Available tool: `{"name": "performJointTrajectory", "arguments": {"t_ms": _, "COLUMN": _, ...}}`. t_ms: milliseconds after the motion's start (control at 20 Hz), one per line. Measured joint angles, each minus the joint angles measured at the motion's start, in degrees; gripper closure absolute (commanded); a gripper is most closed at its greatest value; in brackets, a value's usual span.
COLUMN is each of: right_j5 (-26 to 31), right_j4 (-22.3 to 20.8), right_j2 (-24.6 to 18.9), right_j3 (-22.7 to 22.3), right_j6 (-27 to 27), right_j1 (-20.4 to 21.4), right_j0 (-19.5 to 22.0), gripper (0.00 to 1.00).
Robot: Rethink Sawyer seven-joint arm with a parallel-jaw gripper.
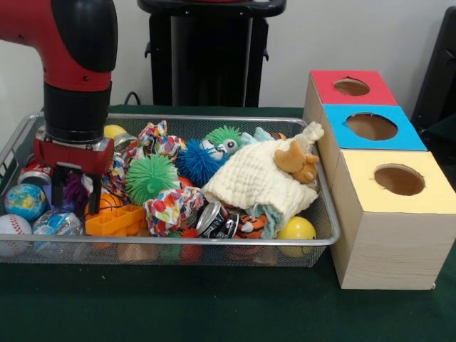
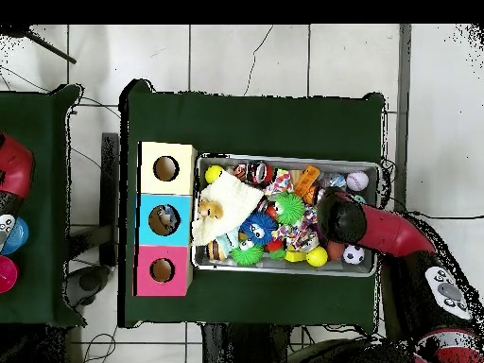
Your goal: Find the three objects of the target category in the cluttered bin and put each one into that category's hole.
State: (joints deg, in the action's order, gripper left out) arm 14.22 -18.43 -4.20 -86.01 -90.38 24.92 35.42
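Directly below the open-fingered gripper point(image 1: 74, 191) lies a purple toy point(image 1: 108, 201).

We see the bin point(image 1: 324, 235) left of centre, the three-hole box point(image 1: 388, 221) beside it at right.

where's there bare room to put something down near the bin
Bare green table runs along the bin's front edge, and the overhead view shows another wide strip on the bin's opposite side. The bin itself is packed edge to edge with toys, the gripper down among them. The box borders the bin's end.
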Motion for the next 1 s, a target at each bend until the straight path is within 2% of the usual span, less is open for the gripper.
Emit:
{"name": "performJointTrajectory", "arguments": {"t_ms": 500, "right_j5": 0.0, "right_j4": -4.9, "right_j2": 1.9, "right_j3": 3.6, "right_j6": 0.0, "right_j1": -0.2, "right_j0": -2.8, "gripper": 0.0}}
{"name": "performJointTrajectory", "arguments": {"t_ms": 1000, "right_j5": 0.0, "right_j4": -6.6, "right_j2": 2.0, "right_j3": 5.4, "right_j6": 0.0, "right_j1": -0.2, "right_j0": -3.8, "gripper": 0.0}}
